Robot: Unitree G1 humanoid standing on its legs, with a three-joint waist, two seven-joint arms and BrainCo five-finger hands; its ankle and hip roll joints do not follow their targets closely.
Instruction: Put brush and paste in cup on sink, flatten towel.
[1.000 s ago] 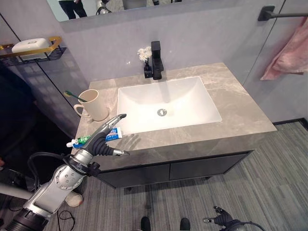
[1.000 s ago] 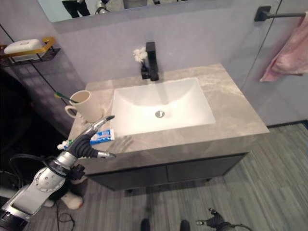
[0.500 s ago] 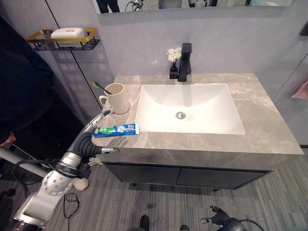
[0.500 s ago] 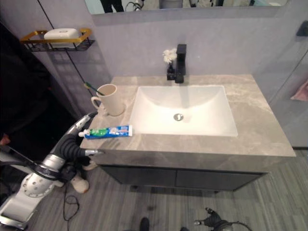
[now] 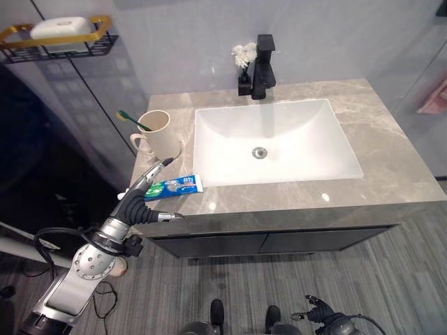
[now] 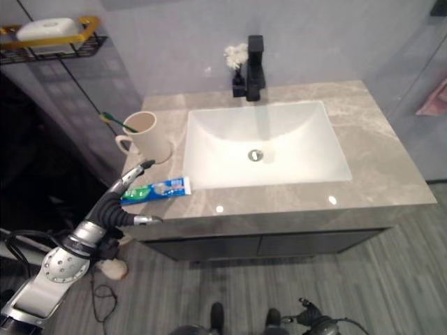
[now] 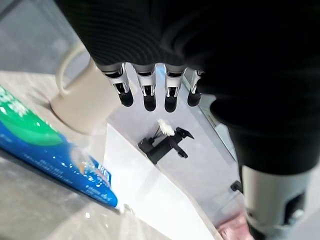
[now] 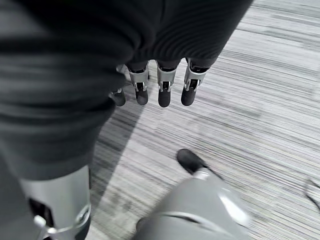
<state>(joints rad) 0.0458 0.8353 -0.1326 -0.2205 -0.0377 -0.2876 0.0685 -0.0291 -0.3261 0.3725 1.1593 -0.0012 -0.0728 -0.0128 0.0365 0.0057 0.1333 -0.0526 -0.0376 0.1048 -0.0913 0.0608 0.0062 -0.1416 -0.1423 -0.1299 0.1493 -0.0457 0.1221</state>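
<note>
A beige cup (image 5: 157, 132) stands at the counter's left back, with a green-headed toothbrush (image 5: 129, 120) leaning in it. The blue and green toothpaste tube (image 5: 174, 186) lies flat on the counter in front of the cup, beside the basin. My left hand (image 5: 143, 200) hovers open at the tube's left end over the counter's front left corner, fingers (image 7: 145, 92) straight and holding nothing. A pink towel (image 5: 434, 96) hangs at the far right edge. My right hand (image 8: 160, 82) hangs open low over the floor.
The white basin (image 5: 279, 115) fills the middle of the grey marble counter (image 5: 377, 164). A black faucet (image 5: 262, 59) and a small white flower stand at the back. A gold wall shelf (image 5: 56, 38) holding soap hangs at the upper left.
The whole picture has shifted as the head moved. My left hand stays by the tube's left end, reaching a little further over it. Nothing was taken hold of.
</note>
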